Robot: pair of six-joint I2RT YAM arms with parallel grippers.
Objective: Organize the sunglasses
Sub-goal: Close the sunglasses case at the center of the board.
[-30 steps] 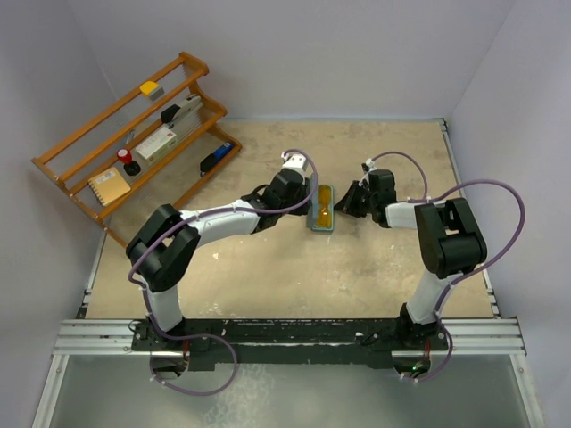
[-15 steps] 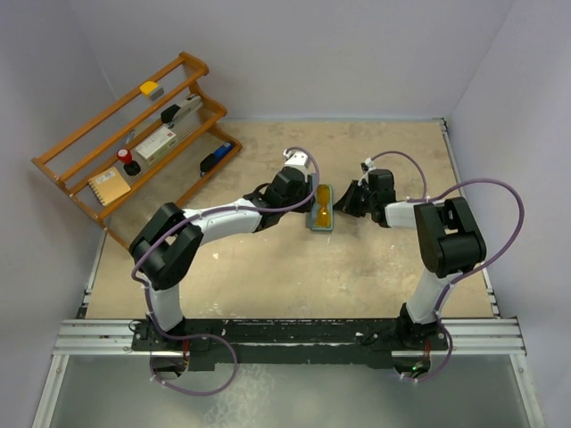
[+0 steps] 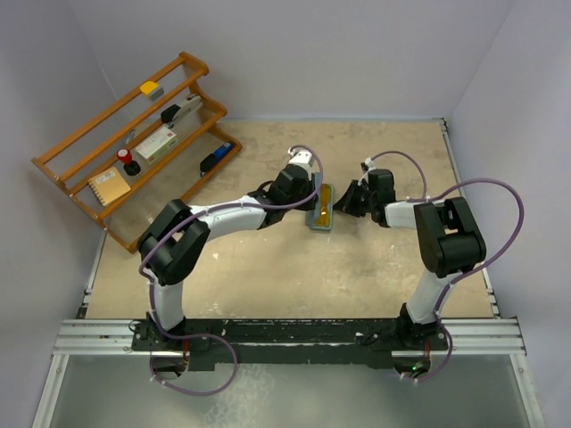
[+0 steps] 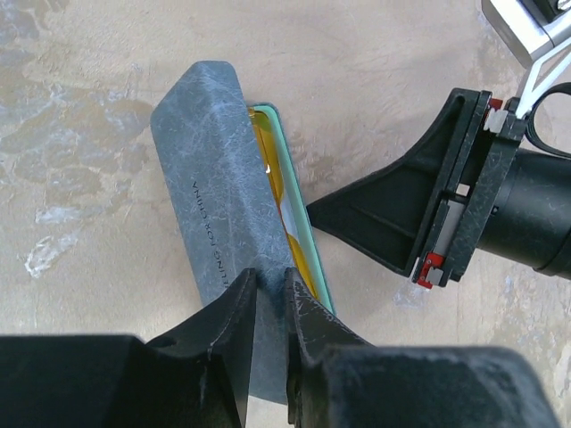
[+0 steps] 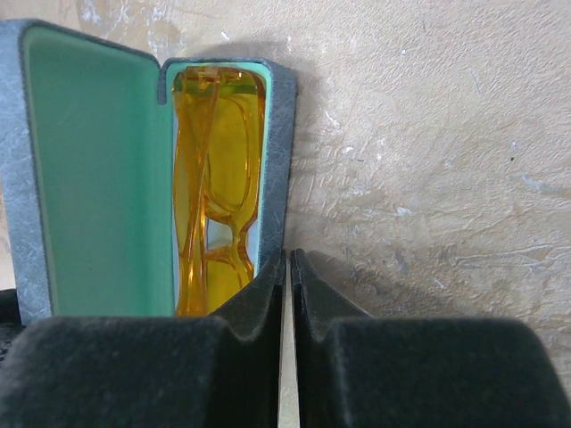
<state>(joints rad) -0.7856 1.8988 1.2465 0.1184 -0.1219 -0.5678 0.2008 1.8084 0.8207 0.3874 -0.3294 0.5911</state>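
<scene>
On the far left of the beige tabletop (image 3: 268, 276) we see a stepped wooden rack (image 3: 94, 119), well apart from the work. Its rails carry a yellow block (image 3: 149, 88), a white box (image 3: 157, 143) and an orange spiral notebook (image 3: 109, 187).

Mid-table, between the two arms, sits the grey hard-shell glasses case (image 4: 210, 178), hemmed in on both sides. The left gripper (image 4: 270, 283) has its fingers nearly together with the raised lid held between them. The right gripper (image 5: 287, 259) is closed to a thin slit, its tips touching the outside wall of the case's base.

The translucent amber sunglasses (image 5: 214, 178) are folded and lie lengthwise in that base.

The case is lined in mint green. Its lid stands partly open on the left arm's side. From the left wrist we see only a strip of amber past the lid's edge.
</scene>
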